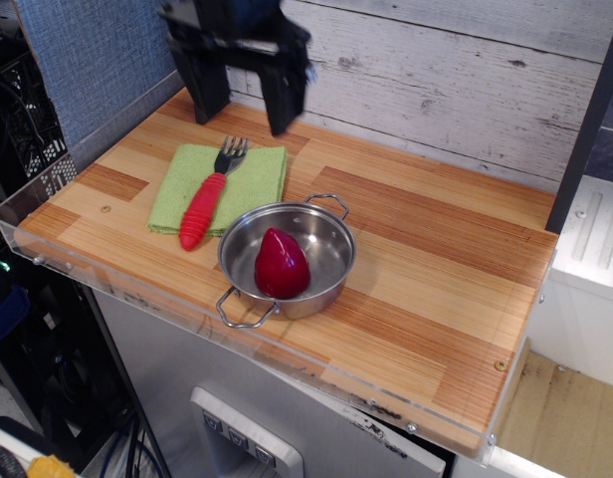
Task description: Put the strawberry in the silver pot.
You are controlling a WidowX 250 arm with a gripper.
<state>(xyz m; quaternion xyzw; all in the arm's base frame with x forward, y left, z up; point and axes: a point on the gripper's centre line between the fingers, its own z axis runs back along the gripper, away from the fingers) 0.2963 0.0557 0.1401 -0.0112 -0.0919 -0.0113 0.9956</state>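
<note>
In the one camera view, the strawberry [282, 265] is sitting inside the silver pot [329, 261], base down toward the near left wall and its pointed tip aimed up and away, glossy dark red against the shiny steel. The pot rests on the wooden tabletop [426, 269], one wire loop handle sticking out at the near left, the other at the far right. High above and behind it, near the top of the picture, hangs the gripper [244, 92], its two dark fingers [283, 100] spread wide with clear space between them, nothing held, and well apart from the pot. The upper part of the arm runs out of frame and looks slightly blurred. To the left of the pot a green cloth [257, 177] lies flat on the wood, its near right corner just beside the pot's rim. On the cloth lies a fork [209, 195] with a ribbed red handle, tines pointing toward the back wall, the handle's end reaching over the cloth's near edge. A clear plastic lip [48, 239] edges the table's front and left.
</note>
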